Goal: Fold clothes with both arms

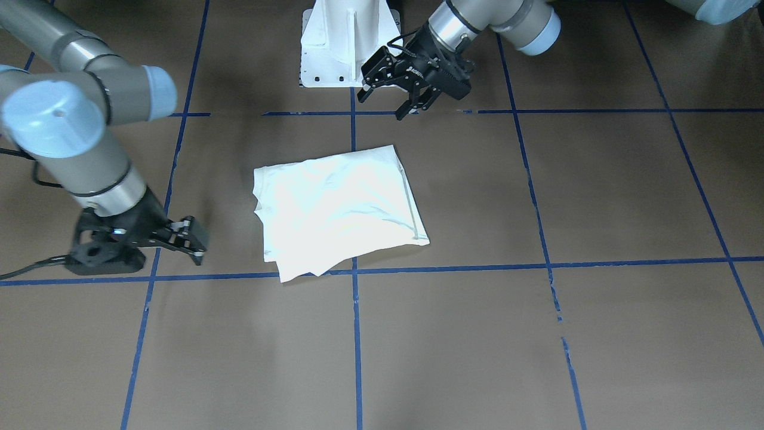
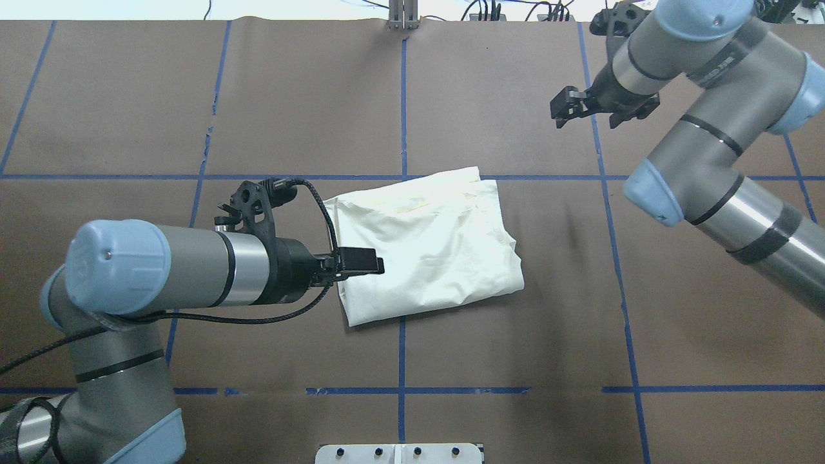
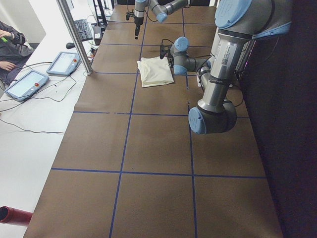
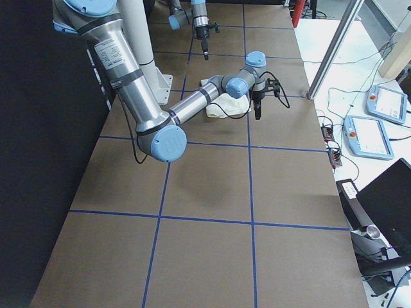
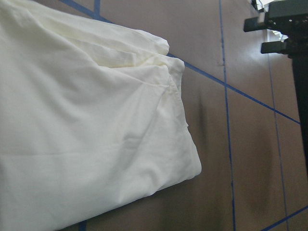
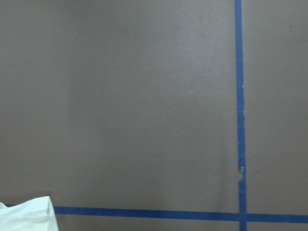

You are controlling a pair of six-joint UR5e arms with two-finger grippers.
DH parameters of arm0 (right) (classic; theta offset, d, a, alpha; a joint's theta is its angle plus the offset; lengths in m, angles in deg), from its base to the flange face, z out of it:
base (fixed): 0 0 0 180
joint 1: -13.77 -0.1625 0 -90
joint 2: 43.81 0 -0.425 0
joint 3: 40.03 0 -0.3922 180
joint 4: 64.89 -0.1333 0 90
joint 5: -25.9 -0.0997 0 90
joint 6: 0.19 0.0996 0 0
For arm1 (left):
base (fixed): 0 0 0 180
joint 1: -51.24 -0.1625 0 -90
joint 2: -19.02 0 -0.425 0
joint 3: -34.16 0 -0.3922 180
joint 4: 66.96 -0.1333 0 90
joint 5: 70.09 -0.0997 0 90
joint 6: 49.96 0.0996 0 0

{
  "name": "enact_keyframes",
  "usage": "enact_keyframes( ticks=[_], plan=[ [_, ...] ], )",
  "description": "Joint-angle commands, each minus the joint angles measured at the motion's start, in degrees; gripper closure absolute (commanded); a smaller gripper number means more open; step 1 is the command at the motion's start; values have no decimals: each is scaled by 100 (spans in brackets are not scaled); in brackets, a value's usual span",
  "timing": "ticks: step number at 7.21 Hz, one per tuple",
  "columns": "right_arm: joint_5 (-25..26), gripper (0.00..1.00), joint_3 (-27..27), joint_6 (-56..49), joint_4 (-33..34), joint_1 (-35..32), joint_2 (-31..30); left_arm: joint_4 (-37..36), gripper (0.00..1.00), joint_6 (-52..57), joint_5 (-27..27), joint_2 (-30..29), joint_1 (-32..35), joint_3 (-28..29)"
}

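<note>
The cream shirt [image 1: 340, 203] lies folded into a rough rectangle near the table's middle [image 2: 425, 245], plain side up; no cat print or lettering shows. My left gripper [image 1: 385, 101] hovers open and empty on the robot side of the shirt, and from overhead its fingers [image 2: 370, 263] reach over the shirt's left edge. The left wrist view looks down on the folded cloth [image 5: 86, 130]. My right gripper [image 2: 562, 108] hangs apart from the shirt at the far right, open and holding nothing [image 1: 194, 242]. A shirt corner [image 6: 26, 216] shows in the right wrist view.
Blue tape lines [image 2: 403, 96] grid the brown table. The white pedestal base [image 1: 346, 42] stands at the robot side. Off the table's far edge are teach pendants [image 3: 62, 62], a metal post [image 3: 74, 34] and a seated person [image 3: 7, 49].
</note>
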Motion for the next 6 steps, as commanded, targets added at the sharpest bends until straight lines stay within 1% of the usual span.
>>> enact_keyframes(
  ticks=[1, 2, 4, 5, 6],
  plan=[
    [-491, 0, 379, -1534, 807, -755, -403, -1890, 0, 1542, 175, 27, 580, -688],
    [-720, 0, 371, -2455, 836, -1246, -771, -2253, 0, 2349, 401, 97, 992, -689],
    [-1029, 0, 327, -4013, 845, -2125, -1492, -2292, 0, 4001, 1077, 736, 1976, -689],
    [-1065, 0, 327, -4621, 819, -2460, -1956, -2292, 0, 4976, 1533, 1061, 2607, -672],
    [-1204, 0, 336, -4949, 818, -2777, -2422, -2300, 0, 6029, 1981, 1395, 3379, -593]
  ],
)
